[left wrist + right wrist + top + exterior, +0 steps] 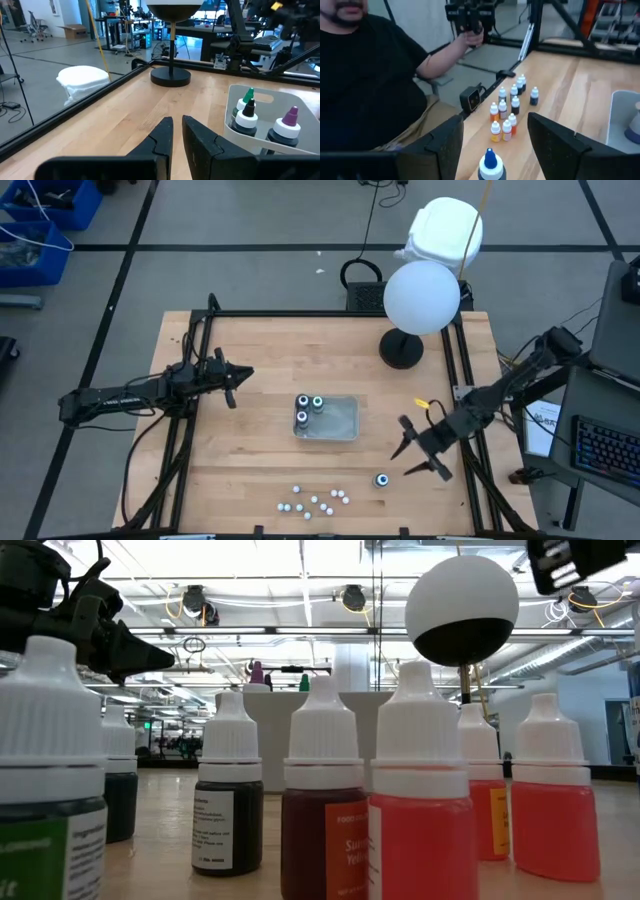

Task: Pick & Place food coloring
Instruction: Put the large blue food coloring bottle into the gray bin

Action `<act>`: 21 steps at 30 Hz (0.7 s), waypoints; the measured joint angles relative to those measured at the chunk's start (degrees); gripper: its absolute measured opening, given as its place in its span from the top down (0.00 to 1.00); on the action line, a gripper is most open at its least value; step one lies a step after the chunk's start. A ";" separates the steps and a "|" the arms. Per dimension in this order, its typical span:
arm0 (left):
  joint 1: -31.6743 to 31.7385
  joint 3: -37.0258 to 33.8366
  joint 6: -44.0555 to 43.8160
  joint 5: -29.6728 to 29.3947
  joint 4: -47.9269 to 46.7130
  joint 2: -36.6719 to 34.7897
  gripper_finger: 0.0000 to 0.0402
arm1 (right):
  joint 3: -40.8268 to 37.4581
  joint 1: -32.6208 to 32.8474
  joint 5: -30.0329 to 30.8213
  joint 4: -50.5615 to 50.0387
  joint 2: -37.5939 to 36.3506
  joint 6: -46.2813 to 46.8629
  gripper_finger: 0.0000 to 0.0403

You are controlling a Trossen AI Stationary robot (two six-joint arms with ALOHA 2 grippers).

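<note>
We note three food coloring bottles (308,409) standing upright in the clear tray (340,420), all crowded into the end of it nearer the left arm; the rest of the tray is bare. In the left wrist view these bottles (261,121) show pointed caps, one green, one black and one purple.

A fourth bottle, with a blue cap (382,479), stands alone on the wooden surface (260,370), outside the tray and toward the near edge. We find the right gripper (420,450) just beside it, fingers spread wide with nothing between them. In the right wrist view the blue-capped bottle (490,164) sits low between the two fingers (555,142), not touched by either.

The left gripper (233,379) hovers over bare wood, well apart from the tray on the left arm's side. Its fingers (162,137) are nearly together with only a narrow slit between them, and we see nothing held.

A cluster of small dropper bottles (315,500) stands near the front edge of the surface; the low view shows them (420,800) with white caps and red, orange and dark contents. A white globe lamp on a black base (420,300) stands at the far side of the surface. A person in a black shirt (365,80) sits beyond the front edge.
</note>
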 joint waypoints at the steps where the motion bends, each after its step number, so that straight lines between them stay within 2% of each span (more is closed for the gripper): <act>1: 0.00 0.00 -0.02 0.00 0.00 0.00 0.88 | -1.61 0.83 1.80 2.04 0.02 -0.29 0.48; 6: -0.01 0.00 -0.15 0.01 0.00 -0.01 0.88 | -8.62 2.90 9.87 9.82 0.02 -0.28 0.48; 12: 0.00 0.00 -0.23 0.00 0.00 0.00 0.88 | -14.32 3.05 10.36 16.90 0.02 -0.25 0.46; 21: 0.00 0.00 -0.28 0.00 0.00 -0.02 0.88 | -15.64 3.03 11.84 17.63 2.03 0.87 0.46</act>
